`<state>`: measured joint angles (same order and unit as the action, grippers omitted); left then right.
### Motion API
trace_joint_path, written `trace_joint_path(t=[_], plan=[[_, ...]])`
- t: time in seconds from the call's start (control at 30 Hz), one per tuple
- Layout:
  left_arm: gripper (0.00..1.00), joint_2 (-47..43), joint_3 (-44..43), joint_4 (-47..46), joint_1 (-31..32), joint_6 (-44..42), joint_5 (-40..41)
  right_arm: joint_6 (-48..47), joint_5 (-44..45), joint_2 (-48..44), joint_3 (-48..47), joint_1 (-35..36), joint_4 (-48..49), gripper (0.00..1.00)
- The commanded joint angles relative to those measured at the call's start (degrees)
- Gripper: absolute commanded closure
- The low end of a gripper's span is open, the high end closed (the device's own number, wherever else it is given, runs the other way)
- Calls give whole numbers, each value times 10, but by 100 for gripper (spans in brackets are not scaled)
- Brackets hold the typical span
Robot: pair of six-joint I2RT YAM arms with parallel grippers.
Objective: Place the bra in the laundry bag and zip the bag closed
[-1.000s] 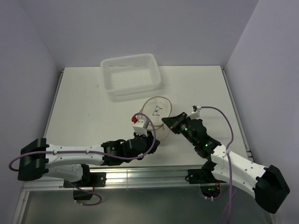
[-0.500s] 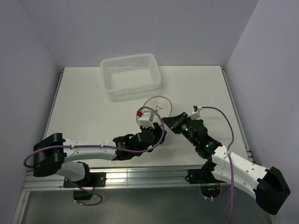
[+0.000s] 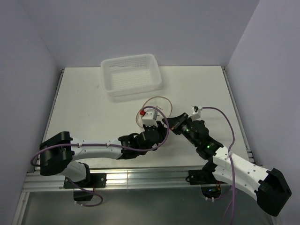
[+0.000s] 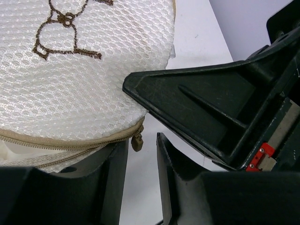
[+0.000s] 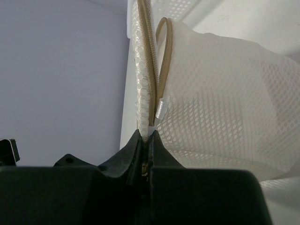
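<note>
One step looks left to us: the zipping. We see the bra nowhere outside the laundry bag (image 3: 157, 105), so we judge it already inside, though the mesh hides it. The bag rests on the table (image 3: 84, 108) between the arms, near the perforated basket (image 3: 136, 89). Our right pincer (image 5: 145, 136) is clamped on the bag's rim. Our left pincer (image 4: 141, 154) stands open, the zipper pull (image 4: 137, 140) between its fingers and ungripped. The zip looks parted beside the pull.
</note>
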<state>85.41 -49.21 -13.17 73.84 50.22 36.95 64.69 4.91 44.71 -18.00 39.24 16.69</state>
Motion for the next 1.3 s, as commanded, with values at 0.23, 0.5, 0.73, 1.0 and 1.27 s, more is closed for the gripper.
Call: trace_joint_path(t=[0.23, 0.5, 0.73, 1.0, 1.27], plan=[[92, 8, -25, -29, -1, -20, 41, -4, 3, -17, 0, 5, 21, 100], [100, -24, 6, 3, 0, -12, 45, -39, 2, -16, -17, -1, -9, 100], [100, -128, 99, 44, -4, 8, 56, -79, -69, -10, -27, -48, -24, 100], [100, -252, 174, 161, -13, 34, 97, -146, -171, 10, -56, -131, -53, 100], [100, -385, 220, 220, -36, 19, 96, -214, -281, 104, -138, -201, -76, 100]])
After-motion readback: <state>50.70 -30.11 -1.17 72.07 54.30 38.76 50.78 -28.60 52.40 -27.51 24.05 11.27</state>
